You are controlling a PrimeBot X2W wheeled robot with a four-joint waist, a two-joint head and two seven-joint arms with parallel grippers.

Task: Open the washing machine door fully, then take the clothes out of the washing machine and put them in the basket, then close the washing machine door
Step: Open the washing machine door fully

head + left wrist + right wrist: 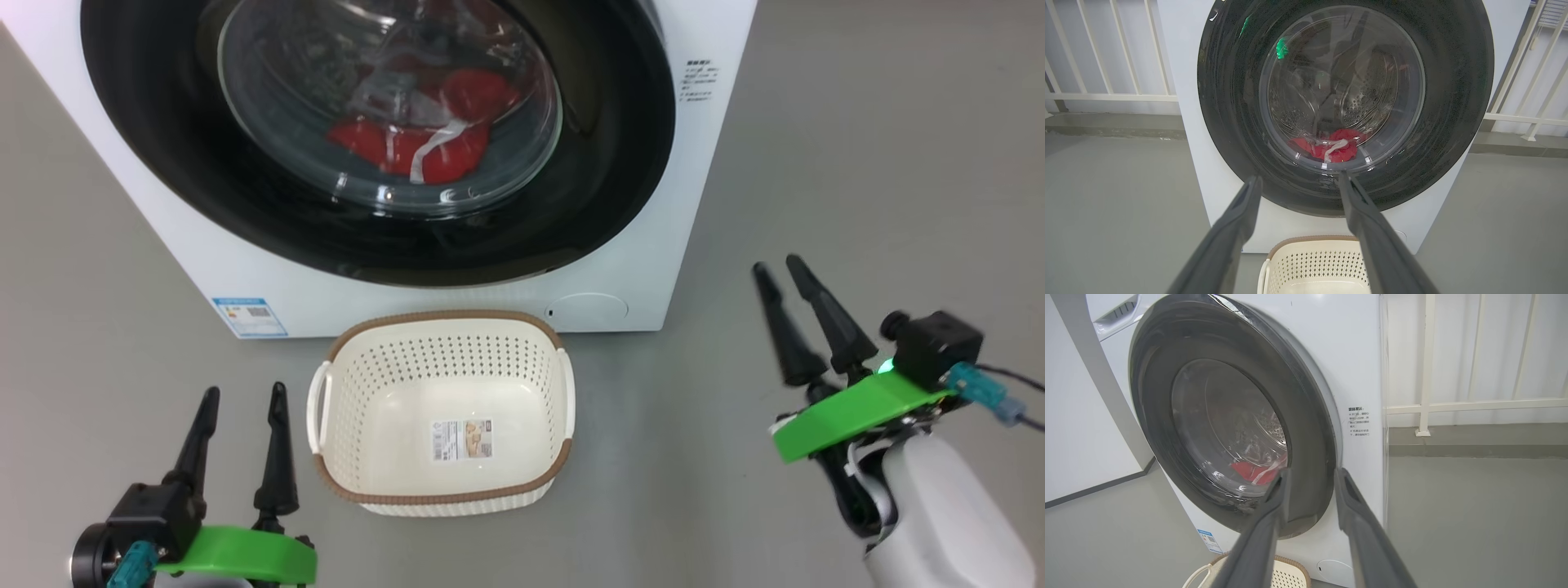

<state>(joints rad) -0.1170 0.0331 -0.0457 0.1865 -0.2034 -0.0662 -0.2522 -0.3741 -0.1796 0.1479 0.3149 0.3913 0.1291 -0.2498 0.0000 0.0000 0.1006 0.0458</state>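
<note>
The white washing machine (245, 269) stands ahead. Its round black-rimmed door (163, 147) lies against the front. Through the glass bowl I see red clothes (441, 155) with a white stripe, low in the steel drum. The cream basket (445, 314) sits on the floor just before the machine with nothing in it but a paper label. My left gripper (245, 392) is open, left of the basket. My right gripper (776, 264) hangs right of the machine, fingers a narrower gap apart, holding nothing. The left wrist view shows the door (1453, 102), the clothes (1331, 149) and the basket (1310, 241).
A blue label sticker (249, 316) and a round cover (586, 309) mark the machine's lower front. Grey floor (857, 163) spreads on both sides. A white railing (1453, 406) runs behind the machine, and a white wall (1077, 416) stands to its side.
</note>
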